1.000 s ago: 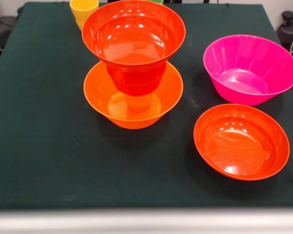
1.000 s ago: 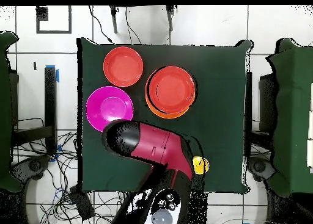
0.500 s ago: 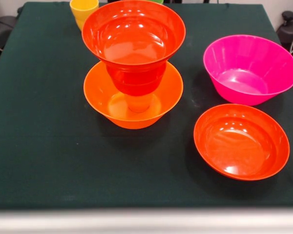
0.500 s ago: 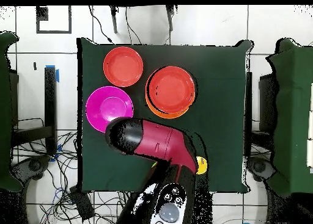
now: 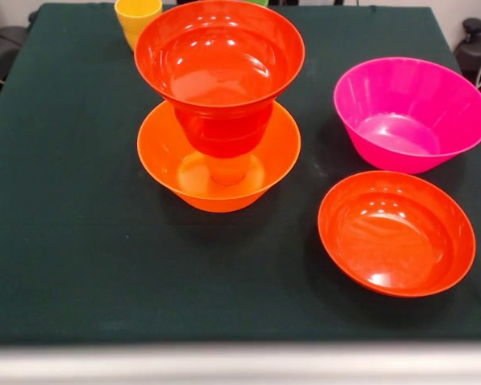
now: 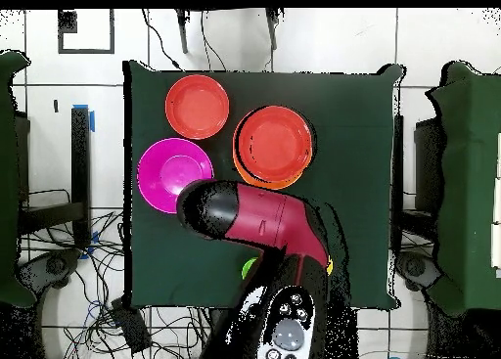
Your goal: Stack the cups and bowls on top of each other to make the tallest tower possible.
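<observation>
The tower stands in the large orange bowl: an orange cup sits in it, a red-orange piece on that, and a wide red-orange bowl on top. From overhead the tower is mid table. A second wide red-orange bowl and the magenta bowl stand apart. A yellow cup and a green cup are by the robot's edge. The small blue bowl is out of view. My gripper shows in neither view.
My red and black arm lies over the table's robot side, between the magenta bowl and the yellow cup. The dark green tablecloth covers the table. Cables and chairs surround it.
In the overhead view my arm has swung toward the tower's side, covering most of the yellow cup and uncovering the green cup. The bowls and the tower have not moved.
</observation>
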Action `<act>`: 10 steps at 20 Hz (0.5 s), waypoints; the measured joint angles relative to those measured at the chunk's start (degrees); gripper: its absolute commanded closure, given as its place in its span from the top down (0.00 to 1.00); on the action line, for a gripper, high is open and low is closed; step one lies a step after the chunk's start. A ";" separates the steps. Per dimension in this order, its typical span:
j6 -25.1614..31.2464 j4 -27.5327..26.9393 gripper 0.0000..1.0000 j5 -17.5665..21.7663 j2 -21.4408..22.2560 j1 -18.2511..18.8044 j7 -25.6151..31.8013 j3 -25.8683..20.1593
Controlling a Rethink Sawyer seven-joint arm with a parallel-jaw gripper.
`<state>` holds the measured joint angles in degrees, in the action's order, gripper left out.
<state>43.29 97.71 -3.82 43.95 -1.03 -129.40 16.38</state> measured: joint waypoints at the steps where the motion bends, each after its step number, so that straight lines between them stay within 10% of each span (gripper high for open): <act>1: -0.01 -0.20 0.00 0.14 -0.03 0.39 0.00 -0.22; 10: 0.01 -2.28 0.00 2.36 -0.09 5.46 0.00 -3.41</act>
<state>43.30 95.42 -1.46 43.86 4.43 -129.40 12.97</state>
